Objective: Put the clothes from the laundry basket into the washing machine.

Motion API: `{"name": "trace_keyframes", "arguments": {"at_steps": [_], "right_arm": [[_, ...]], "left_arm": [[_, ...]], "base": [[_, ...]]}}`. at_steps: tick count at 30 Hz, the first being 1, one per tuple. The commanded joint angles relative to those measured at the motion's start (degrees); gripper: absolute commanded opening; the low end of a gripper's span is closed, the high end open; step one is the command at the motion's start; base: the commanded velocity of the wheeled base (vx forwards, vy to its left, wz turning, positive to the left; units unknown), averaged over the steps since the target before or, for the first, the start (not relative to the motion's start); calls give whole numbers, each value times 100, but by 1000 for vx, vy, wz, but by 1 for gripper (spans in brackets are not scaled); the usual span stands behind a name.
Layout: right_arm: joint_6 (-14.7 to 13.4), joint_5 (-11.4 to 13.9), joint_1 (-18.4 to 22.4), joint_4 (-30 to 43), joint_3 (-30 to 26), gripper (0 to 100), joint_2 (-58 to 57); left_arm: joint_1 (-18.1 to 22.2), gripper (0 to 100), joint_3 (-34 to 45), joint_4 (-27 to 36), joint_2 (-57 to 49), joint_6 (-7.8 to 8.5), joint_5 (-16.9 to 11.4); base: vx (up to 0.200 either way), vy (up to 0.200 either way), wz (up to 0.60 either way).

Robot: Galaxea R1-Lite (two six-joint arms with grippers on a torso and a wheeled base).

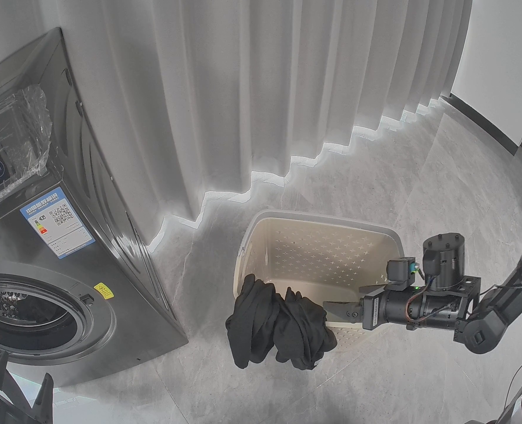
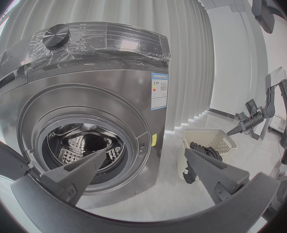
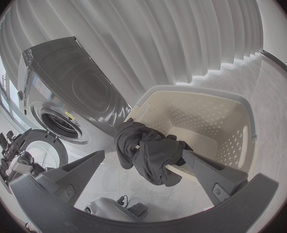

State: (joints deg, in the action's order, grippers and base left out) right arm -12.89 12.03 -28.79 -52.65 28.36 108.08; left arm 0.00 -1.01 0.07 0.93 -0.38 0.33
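Fingers (image 2: 75, 175) of the left hand (image 2: 145, 152) stand spread wide with nothing between them, low in front of the washing machine (image 2: 95, 91), facing its round drum (image 2: 85, 146). The machine's door (image 3: 61, 143) is swung open. On the grey front panel, above the opening and toward the basket side, sits a blue-and-white label (image 1: 57, 222) with a coloured rating chart and a square code; its small print is too fine to read. A small yellow sticker (image 1: 103, 291) sits just beside the rim of the opening. Clear plastic film (image 1: 22, 125) covers the control panel, where a round black knob (image 2: 56, 35) and touch symbols show.

To the right, the right hand (image 1: 327, 308) slants downward over the near side of the laundry basket (image 1: 320, 219), its fingers spread and pinching nothing. Its tips are just beside the clothes (image 1: 278, 325); I cannot tell whether they touch. The clothes, a dark bundle, are draped over the basket's rim at the corner nearest the machine, partly inside and partly hanging outside. The cream basket stands on the pale stone floor (image 1: 449, 178), apart from the machine. Behind both hangs a white pleated curtain (image 1: 273, 78).
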Motion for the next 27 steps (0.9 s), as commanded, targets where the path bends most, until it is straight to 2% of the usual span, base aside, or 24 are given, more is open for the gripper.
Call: {"name": "trace_keyframes", "arguments": {"at_steps": [1, 9, 15, 18, 27], "right_arm": [[-39, -8, -65, -325, 205, 100, 855], [-135, -25, -91, -896, 504, 100, 1672], [-179, -245, -144, -1116, 803, 100, 2121], [-329, -245, -153, -1098, 996, 100, 2270], [-434, -245, -241, -1116, 1260, 100, 2604]], "left_arm": [[0, 100, 101, 1, -75, -6, 2], [0, 100, 101, 1, -75, -6, 2], [0, 100, 101, 1, -75, -6, 2], [0, 100, 101, 1, -75, -6, 2], [0, 100, 101, -7, -75, -6, 2]], "base": [[0, 0, 0], [0, 0, 0], [0, 0, 0], [0, 0, 0], [0, 0, 0]]}}
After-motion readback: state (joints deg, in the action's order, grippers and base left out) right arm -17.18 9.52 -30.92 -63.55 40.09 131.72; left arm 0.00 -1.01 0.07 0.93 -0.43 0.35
